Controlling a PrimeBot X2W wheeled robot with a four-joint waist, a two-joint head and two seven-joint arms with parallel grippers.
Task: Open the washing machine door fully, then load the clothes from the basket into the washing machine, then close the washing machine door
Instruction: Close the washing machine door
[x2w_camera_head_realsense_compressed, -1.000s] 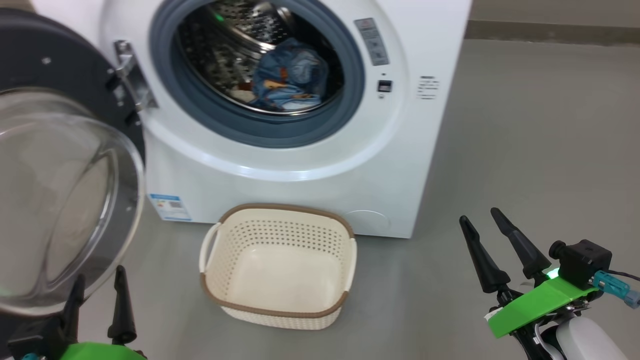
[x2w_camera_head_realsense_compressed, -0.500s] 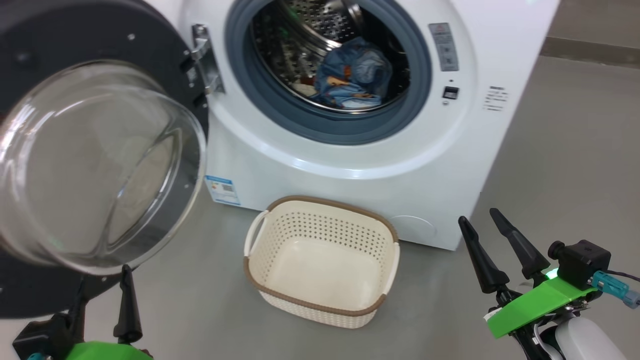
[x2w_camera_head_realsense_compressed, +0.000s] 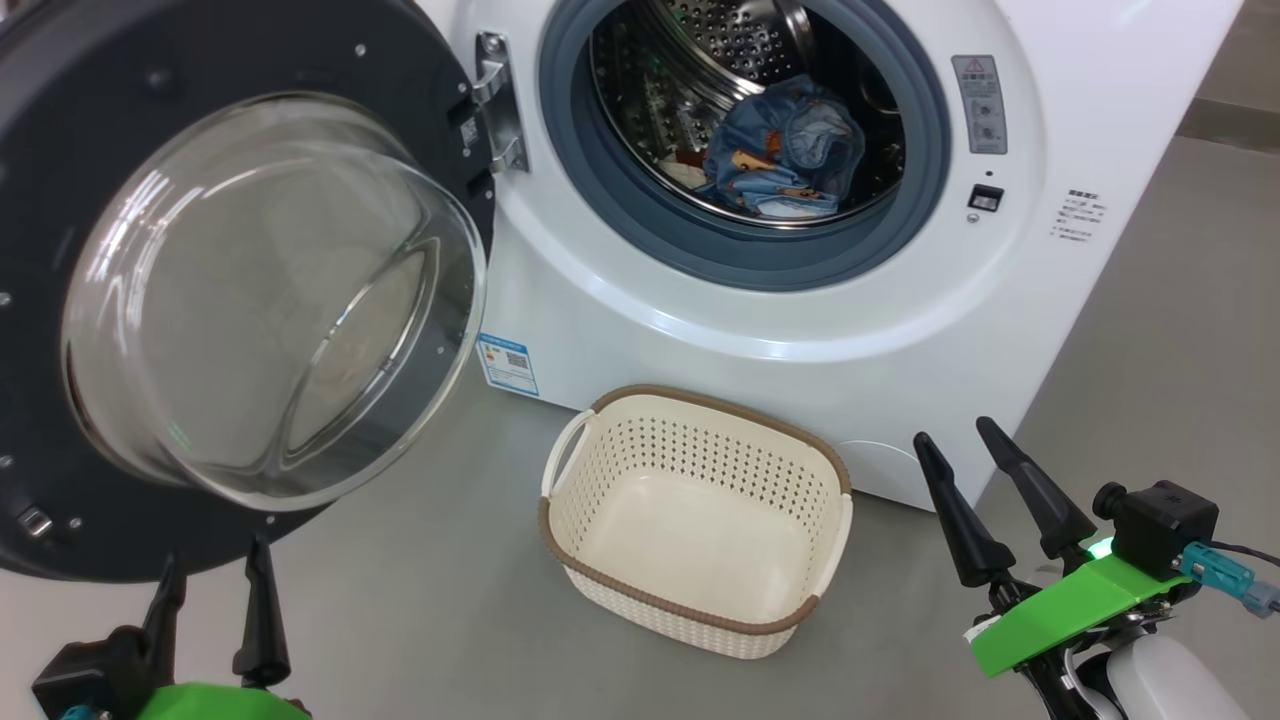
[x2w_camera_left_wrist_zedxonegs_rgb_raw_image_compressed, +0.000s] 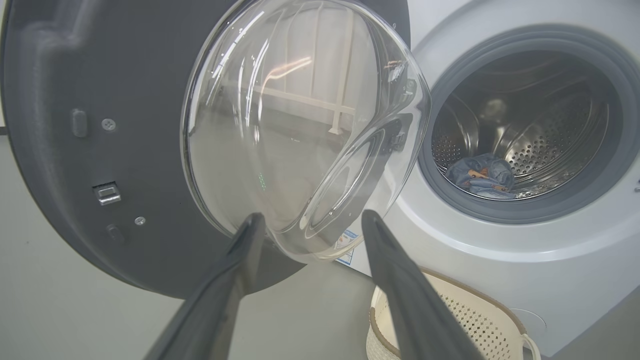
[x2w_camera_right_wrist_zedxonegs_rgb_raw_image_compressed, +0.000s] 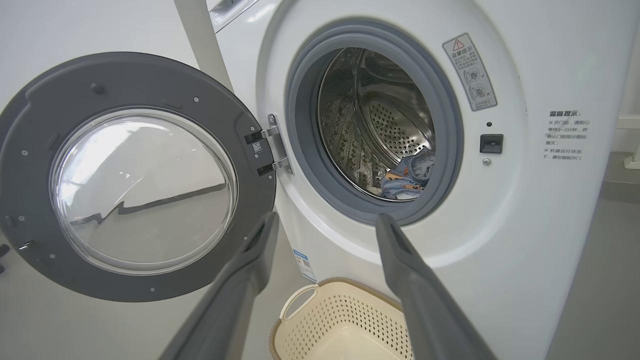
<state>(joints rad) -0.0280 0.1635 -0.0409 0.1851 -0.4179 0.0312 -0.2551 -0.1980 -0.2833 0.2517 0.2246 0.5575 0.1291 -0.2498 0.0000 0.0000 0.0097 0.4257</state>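
- Head view: your left gripper (x2w_camera_head_realsense_compressed: 215, 556) at the lower left and your right gripper (x2w_camera_head_realsense_compressed: 953, 436) at the lower right both stand spread wide, with nothing in them. The washing machine door (x2w_camera_head_realsense_compressed: 60, 130) hangs open on the left of the washing machine (x2w_camera_head_realsense_compressed: 700, 320). The blue printed clothes (x2w_camera_head_realsense_compressed: 785, 150) lie in the drum (x2w_camera_head_realsense_compressed: 740, 40), and the basket (x2w_camera_head_realsense_compressed: 720, 402) sits empty on the floor (x2w_camera_head_realsense_compressed: 450, 560) just in front of the machine.
- Left wrist view: you see the fingers (x2w_camera_left_wrist_zedxonegs_rgb_raw_image_compressed: 220, 290) wide apart, nothing between them, and the door's glass bowl (x2w_camera_left_wrist_zedxonegs_rgb_raw_image_compressed: 300, 125) close beyond their tips.
- Right wrist view: the fingers are parted and bare, facing the machine's front. The clothes lie low in the drum, with the basket below.
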